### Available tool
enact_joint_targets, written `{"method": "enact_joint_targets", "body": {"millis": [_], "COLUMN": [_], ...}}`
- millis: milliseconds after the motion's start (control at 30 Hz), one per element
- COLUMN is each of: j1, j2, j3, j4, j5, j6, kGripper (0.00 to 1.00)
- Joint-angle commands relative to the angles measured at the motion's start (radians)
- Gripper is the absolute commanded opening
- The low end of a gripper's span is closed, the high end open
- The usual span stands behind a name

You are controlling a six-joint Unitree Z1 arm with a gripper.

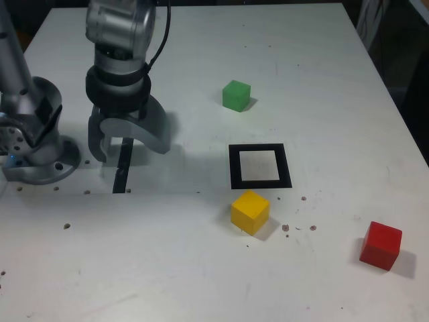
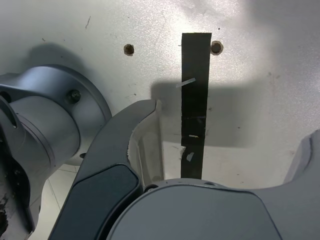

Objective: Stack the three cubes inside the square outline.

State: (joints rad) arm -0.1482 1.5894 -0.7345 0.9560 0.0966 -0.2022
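Observation:
In the exterior view the square outline [image 1: 260,166] of black tape with a white centre lies mid-table. The green cube [image 1: 236,95] sits beyond it. Just in front of the outline, the yellow cube [image 1: 250,212] rests on the table. The red cube [image 1: 381,245] stands alone at the exterior view's right front. My gripper [image 1: 131,149] hangs open and empty over the straight black tape strip [image 1: 123,168] at the exterior view's left, well away from all three cubes. The wrist view shows my gripper [image 2: 235,127] spread over that strip [image 2: 195,100]; no cube appears there.
The arm's round metal base [image 1: 37,144] is bolted to the table at the exterior view's left, close beside the gripper. Small screw holes [image 2: 129,49] dot the white table [image 1: 201,268]. The table's right edge runs near the red cube.

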Motion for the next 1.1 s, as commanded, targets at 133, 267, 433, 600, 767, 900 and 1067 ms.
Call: {"method": "enact_joint_targets", "body": {"millis": [133, 267, 433, 600, 767, 900, 1067], "j1": [0.001, 0.001, -0.009, -0.072, -0.168, -0.265, -0.362], "j2": [-0.010, -0.018, -0.025, -0.019, 0.037, 0.148, 0.322], "j3": [0.018, 0.018, -0.057, -0.233, -0.496, -0.754, -1.131], "j4": [-0.037, -0.042, 0.024, 0.130, 0.296, 0.432, 0.567], "j5": [-0.002, -0.001, 0.003, 0.013, 0.032, 0.067, 0.129], "j6": [0.018, 0.028, 0.041, 0.054, 0.046, 0.046, 0.119], "kGripper": [0.96, 0.95, 0.94, 0.94, 0.94, 0.94, 0.94]}}
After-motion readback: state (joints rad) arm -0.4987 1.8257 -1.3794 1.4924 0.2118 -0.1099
